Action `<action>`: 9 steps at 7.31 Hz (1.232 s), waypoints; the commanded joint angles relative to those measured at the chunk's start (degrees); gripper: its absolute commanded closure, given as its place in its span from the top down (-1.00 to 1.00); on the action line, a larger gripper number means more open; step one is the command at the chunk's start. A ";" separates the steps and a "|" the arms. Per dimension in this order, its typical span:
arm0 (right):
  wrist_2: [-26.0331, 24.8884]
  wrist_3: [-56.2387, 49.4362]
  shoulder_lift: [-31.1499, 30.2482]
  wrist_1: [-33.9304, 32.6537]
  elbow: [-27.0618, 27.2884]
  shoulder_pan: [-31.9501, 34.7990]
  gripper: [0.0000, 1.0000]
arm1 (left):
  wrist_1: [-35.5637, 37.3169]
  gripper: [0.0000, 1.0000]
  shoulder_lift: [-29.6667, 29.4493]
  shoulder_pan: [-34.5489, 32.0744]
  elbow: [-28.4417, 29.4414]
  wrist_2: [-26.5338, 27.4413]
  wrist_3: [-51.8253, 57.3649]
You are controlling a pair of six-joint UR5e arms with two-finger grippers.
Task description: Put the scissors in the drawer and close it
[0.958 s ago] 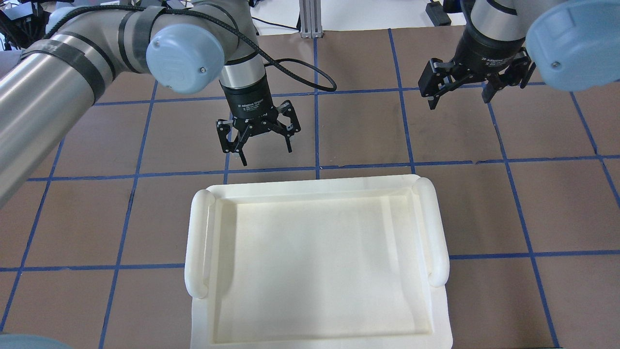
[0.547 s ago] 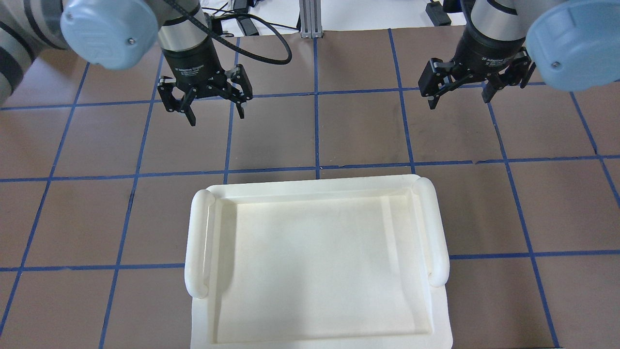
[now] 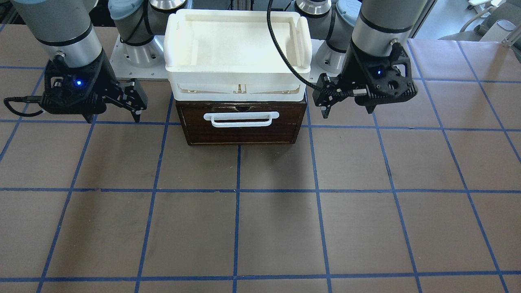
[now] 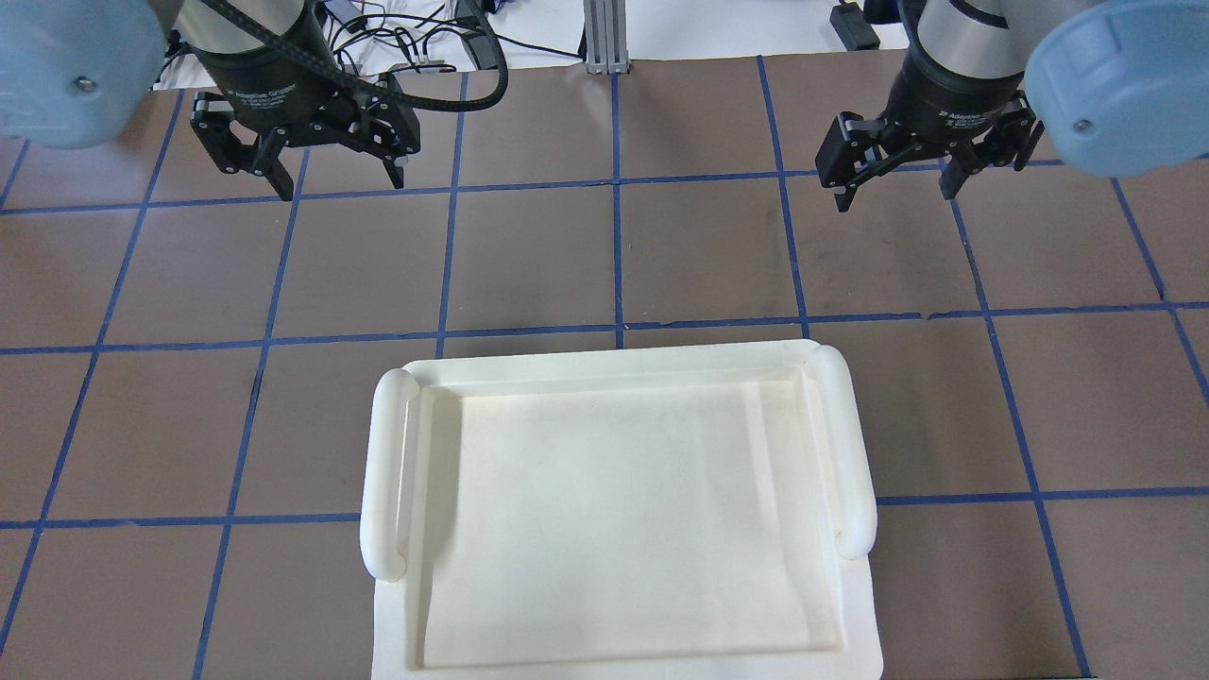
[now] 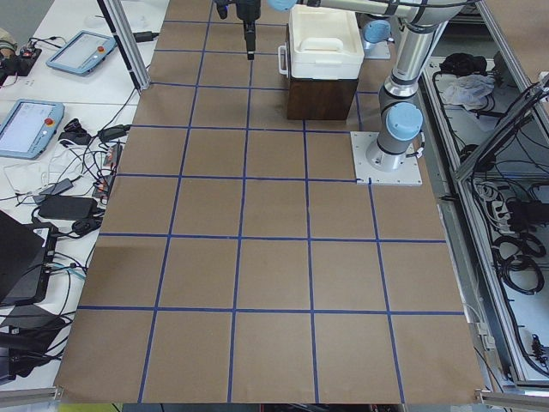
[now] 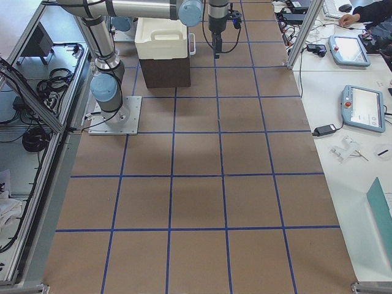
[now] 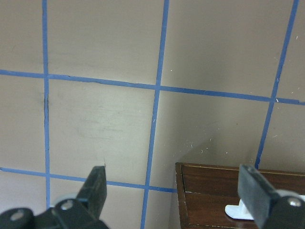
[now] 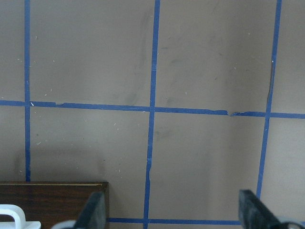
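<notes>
The drawer has a dark brown front and a white bar handle. It is pushed in, so its inside is hidden. The scissors show in no view. My left gripper is open and empty, hanging above the table beside the drawer's corner; it also shows in the front view. My right gripper is open and empty on the other side of the drawer, and it shows in the front view too.
A white plastic tray sits on top of the drawer cabinet, its rim also showing in the front view. The table is brown with blue tape lines. Both arm bases stand behind the cabinet.
My left gripper has moved left and farther from the tray's middle, staying open. The right arm has not moved.
</notes>
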 commanded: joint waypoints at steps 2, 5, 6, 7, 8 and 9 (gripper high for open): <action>0.57 0.22 0.00 -0.02 0.00 -0.09 1.00 | -1.09 1.00 2.56 3.04 -1.28 -3.78 3.44; 0.40 -0.04 0.00 0.25 0.00 -0.26 1.00 | -1.18 1.00 2.55 2.79 -2.42 -4.59 4.59; 0.40 -0.04 0.00 0.68 0.00 -0.27 1.00 | -1.18 1.00 2.82 2.79 -2.42 -4.50 4.42; 0.40 0.05 0.00 0.77 0.00 -0.27 1.00 | -1.35 1.00 2.99 2.87 -2.42 -4.15 4.76; 0.40 0.05 0.00 0.77 0.00 -0.27 1.00 | -1.27 1.00 3.08 3.05 -2.42 -2.93 5.37; 0.40 -0.04 0.00 0.77 0.00 -0.27 1.00 | -1.35 0.98 3.08 3.05 -2.42 -2.83 5.73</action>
